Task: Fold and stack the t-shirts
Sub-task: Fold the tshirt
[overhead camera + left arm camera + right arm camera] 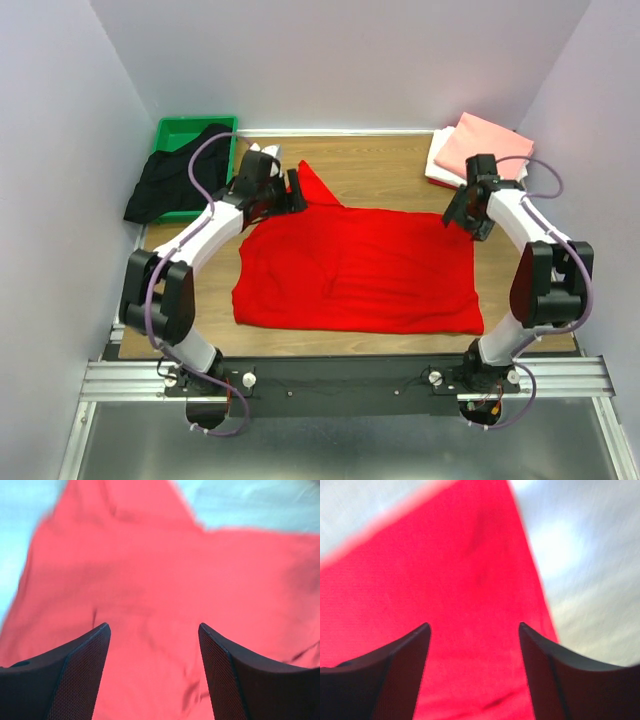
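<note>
My left gripper [154, 627] open | my right gripper [474, 626] open | red shirt [360, 270] spread flat beneath both, far corners ready to pinch

Red t-shirt [360, 270] spread flat; black t-shirt [165, 185] crumpled; pink t-shirt [487, 145] folded

5 t-shirts [360, 265] [165, 185] [485, 145] [436, 165], 2 claws [296, 190] [453, 212], 1 green bin [185, 125], 1 table [390, 165]
</note>
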